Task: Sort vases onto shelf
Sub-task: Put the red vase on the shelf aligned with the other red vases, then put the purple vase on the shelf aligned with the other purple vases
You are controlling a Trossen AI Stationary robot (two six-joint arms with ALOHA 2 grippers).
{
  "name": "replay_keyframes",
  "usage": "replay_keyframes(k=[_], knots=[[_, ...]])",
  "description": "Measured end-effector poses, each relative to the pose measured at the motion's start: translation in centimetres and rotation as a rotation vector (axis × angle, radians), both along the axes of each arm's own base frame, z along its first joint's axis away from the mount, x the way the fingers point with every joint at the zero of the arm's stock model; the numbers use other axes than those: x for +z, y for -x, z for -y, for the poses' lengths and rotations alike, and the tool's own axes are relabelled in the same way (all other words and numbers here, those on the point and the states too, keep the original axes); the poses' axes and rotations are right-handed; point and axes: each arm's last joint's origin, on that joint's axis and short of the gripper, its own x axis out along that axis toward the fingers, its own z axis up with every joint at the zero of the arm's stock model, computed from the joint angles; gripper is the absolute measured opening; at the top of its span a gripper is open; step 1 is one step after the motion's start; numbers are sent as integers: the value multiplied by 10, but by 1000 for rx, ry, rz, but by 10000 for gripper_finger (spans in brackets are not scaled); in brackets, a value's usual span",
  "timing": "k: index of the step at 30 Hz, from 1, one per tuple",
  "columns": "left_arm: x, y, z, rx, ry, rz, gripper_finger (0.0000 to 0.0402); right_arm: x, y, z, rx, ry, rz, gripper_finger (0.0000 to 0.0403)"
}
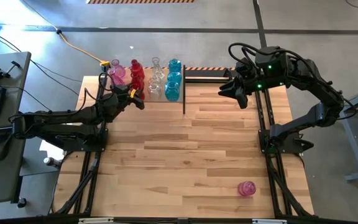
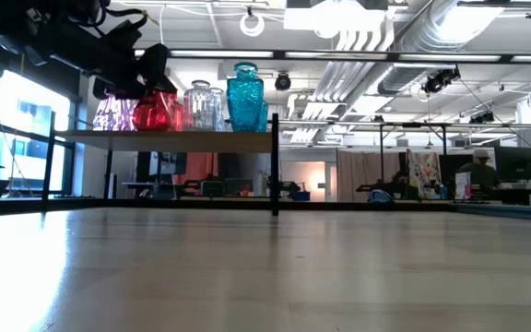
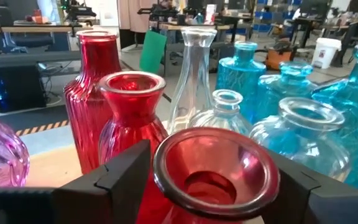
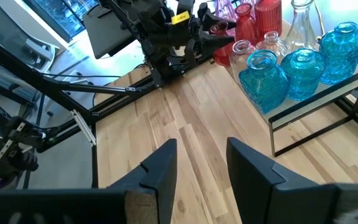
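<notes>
Red vase (image 3: 213,171) stands between the left gripper (image 3: 213,180) fingers (image 3: 126,171), seemingly just apart, on the shelf (image 1: 184,93). Right gripper (image 4: 201,165) hovers right of it, fingers narrowly parted, empty.

Shelf (image 1: 180,99) at table (image 1: 185,162) far edge w/ pink, red, clear, teal vases (image 1: 156,79); lone pink vase (image 1: 247,188) on tabletop.

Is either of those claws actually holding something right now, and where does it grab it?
The left claw brackets a red vase at its flared neck on the shelf; whether it grips cannot be told. The right claw holds nothing.
</notes>
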Motion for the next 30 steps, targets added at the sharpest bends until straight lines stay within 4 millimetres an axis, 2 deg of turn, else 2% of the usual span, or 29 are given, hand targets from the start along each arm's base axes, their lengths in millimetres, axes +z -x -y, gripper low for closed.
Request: replay_keyframes(k=[9,17,23,30], knots=[[3,-1,2,-11,-9,22,241,0,0,0,0,0,0,119],[18,-4,4,-5,-44,37,241,0,0,0,-1,0,0,119],[38,0,4,13,-105,54,241,0,0,0,-2,1,0,119],[77,10,9,-33,-221,89,241,0,0,0,-3,2,0,119]])
